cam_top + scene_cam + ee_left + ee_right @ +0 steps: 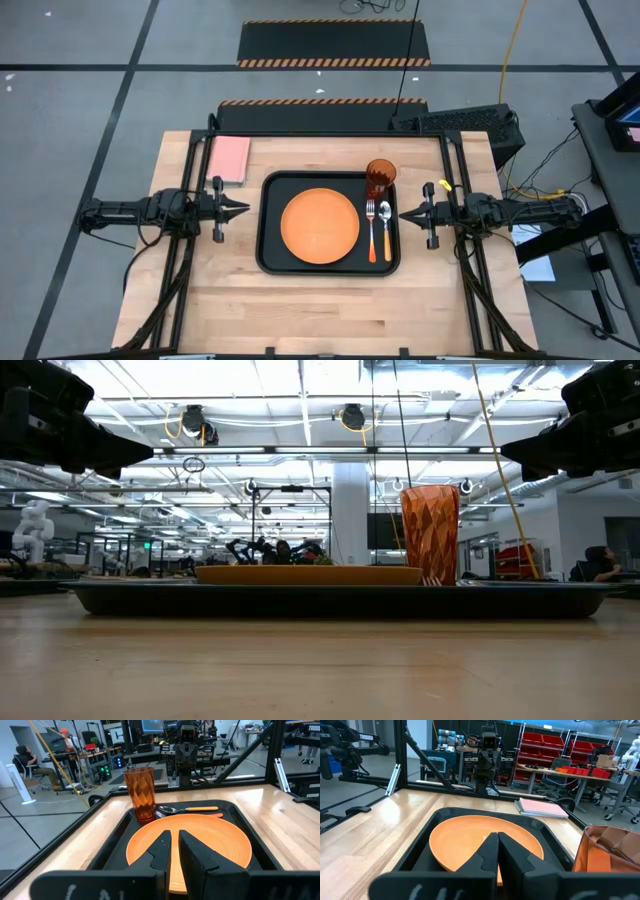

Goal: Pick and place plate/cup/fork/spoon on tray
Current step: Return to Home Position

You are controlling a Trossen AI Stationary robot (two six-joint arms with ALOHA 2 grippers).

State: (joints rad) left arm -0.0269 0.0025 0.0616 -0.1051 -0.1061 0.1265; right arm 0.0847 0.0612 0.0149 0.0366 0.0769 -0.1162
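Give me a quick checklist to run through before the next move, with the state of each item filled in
1. Plate lies flat inside the tray: ok.
2. Cup stands upright in the tray's far right corner: ok.
3. Fork and spoon lie side by side in the tray, between the plate and the right rim: ok.
4. Left gripper empty, fingers nearly together, clear of the tray's left edge: ok.
5. Right gripper shut and empty, just outside the tray's right edge: ok.
6. Pink pad lies on the table outside the tray, touching nothing: ok.
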